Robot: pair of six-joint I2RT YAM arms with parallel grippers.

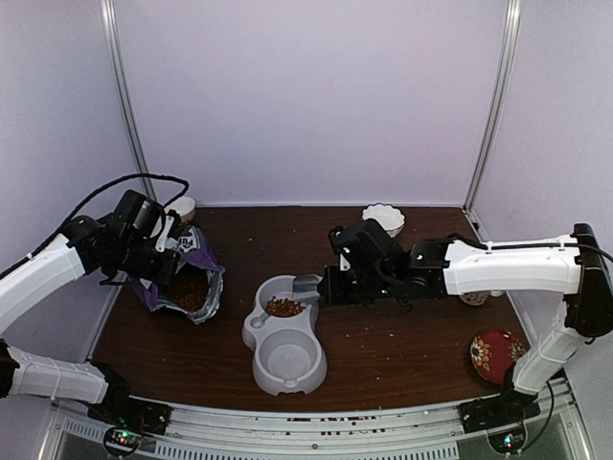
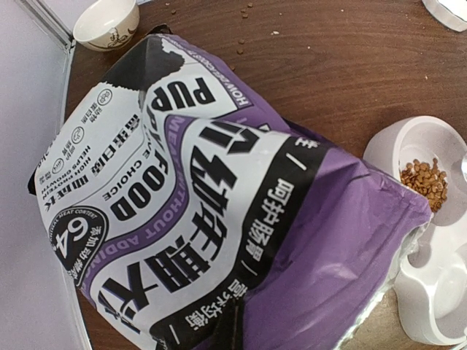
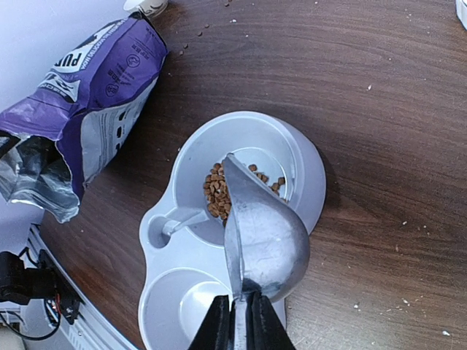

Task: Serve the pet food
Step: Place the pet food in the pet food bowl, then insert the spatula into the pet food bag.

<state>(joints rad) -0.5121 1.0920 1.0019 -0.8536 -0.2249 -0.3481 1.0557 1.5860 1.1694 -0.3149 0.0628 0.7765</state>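
**Kibble** (image 3: 216, 194): small heap in far well of bowl (image 1: 287, 362); near well bare. More inside open bag (image 1: 192, 287), left of bowl, well apart. Stray bits on table (image 1: 402, 335).

**Scoop** (image 3: 264, 240): over far well, rolled onto its side, back showing, lip at the heap. Looks emptied or nearly so.

**Step (est.):** tipping a load into far well. Serving begun, not done.

**Next (est.):** roll scoop level, lift clear of rim w/o knocking bowl, swing left to bag mouth for refill. Near well prob. wants a share.

**R gripper** (image 3: 235, 327): fingers pinched tight on scoop handle. R arm reaches in from right, low, forearm approx. level, wrist rolled.

**L gripper** (image 1: 163, 255): at far rim of bag, seemingly propping mouth open. Own cam shows fingertips closed. L arm bent, elbow out left.
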